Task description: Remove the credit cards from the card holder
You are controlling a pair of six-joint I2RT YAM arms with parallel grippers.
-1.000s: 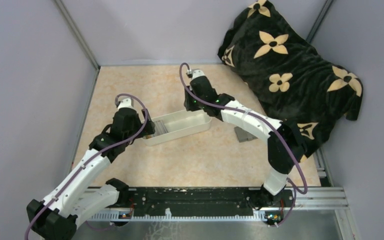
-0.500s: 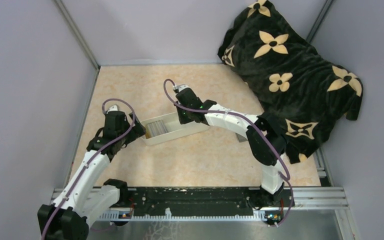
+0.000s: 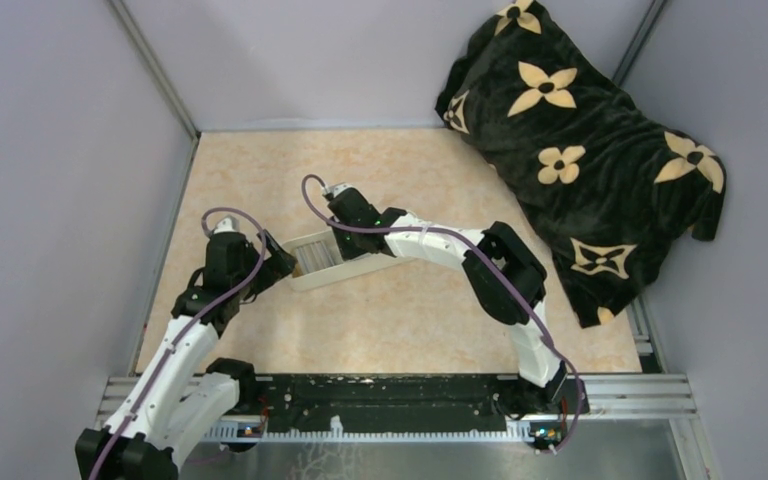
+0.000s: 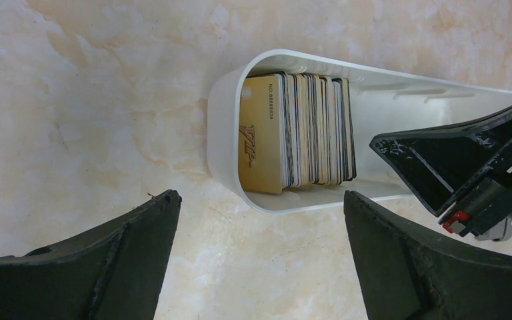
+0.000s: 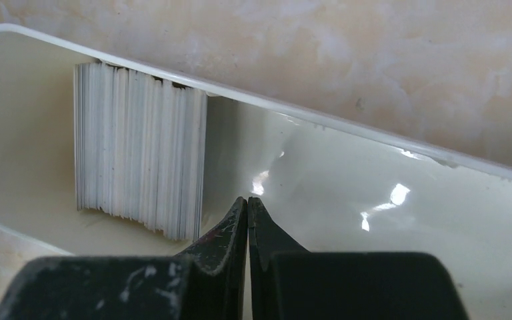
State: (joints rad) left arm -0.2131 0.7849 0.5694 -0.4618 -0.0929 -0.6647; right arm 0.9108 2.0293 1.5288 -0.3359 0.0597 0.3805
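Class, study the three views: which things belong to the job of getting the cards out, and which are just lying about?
Part of the job:
- stack of cards, standing on edge
- white tray that holds them
- right gripper, shut, at the tray beside the stack
- left gripper, open, above the tray's end

Lying about:
- black flowered blanket, far right corner

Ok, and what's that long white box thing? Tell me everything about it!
The tray is a long, white, shiny plastic tub with rounded ends and an open top. It lies flat on the marbled table. A stack of cards stands on edge, packed into one end, with a gold card facing the end wall. The rest is bare. The right gripper, shut, pokes inside right beside the stack; I cannot tell whether it touches anything.
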